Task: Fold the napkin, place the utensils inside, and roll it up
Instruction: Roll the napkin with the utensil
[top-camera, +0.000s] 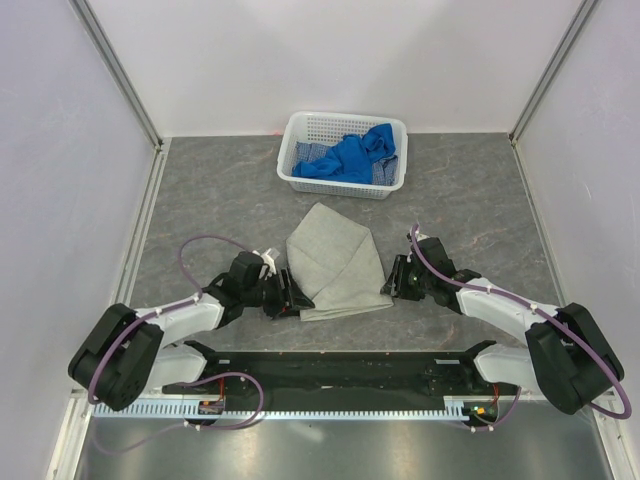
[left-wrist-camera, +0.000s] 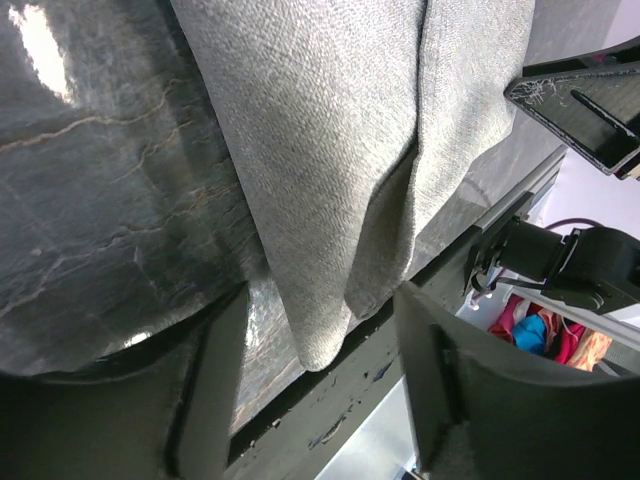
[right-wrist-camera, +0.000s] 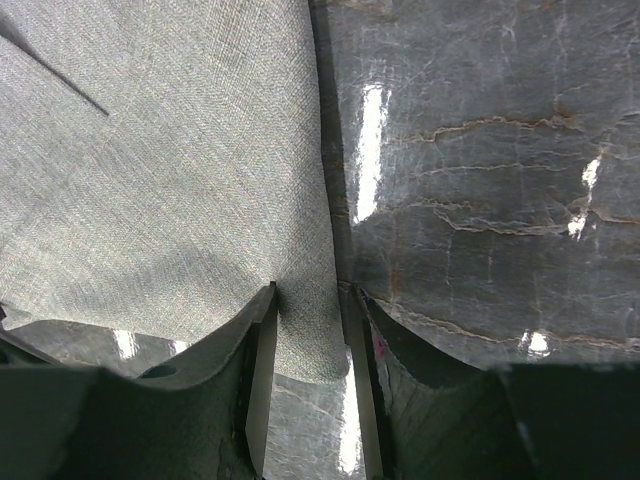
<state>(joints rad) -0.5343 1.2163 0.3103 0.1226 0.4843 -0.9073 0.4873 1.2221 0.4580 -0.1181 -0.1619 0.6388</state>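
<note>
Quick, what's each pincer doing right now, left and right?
Left pincer: open, a corner of the napkin between its fingers, not clamped.
Right pincer: part shut, pinching the napkin's edge.

Both arms are bolted to a long black base plate (top-camera: 330, 372). At the plate's left end, the left arm (top-camera: 170, 322) has bulky black joint housings joined by smooth white link shells. The right arm (top-camera: 512, 315), at the plate's right end, matches it. A purple cable (top-camera: 200, 243) loops along each arm. A white slotted cable duct (top-camera: 300, 410) runs along the plate's near edge, with a small red-orange connector (top-camera: 210, 405) near each end. Beyond the plate, the left gripper (top-camera: 296, 298) and right gripper (top-camera: 390, 285) are black with flat, matte dark fingers (left-wrist-camera: 210, 400).
</note>
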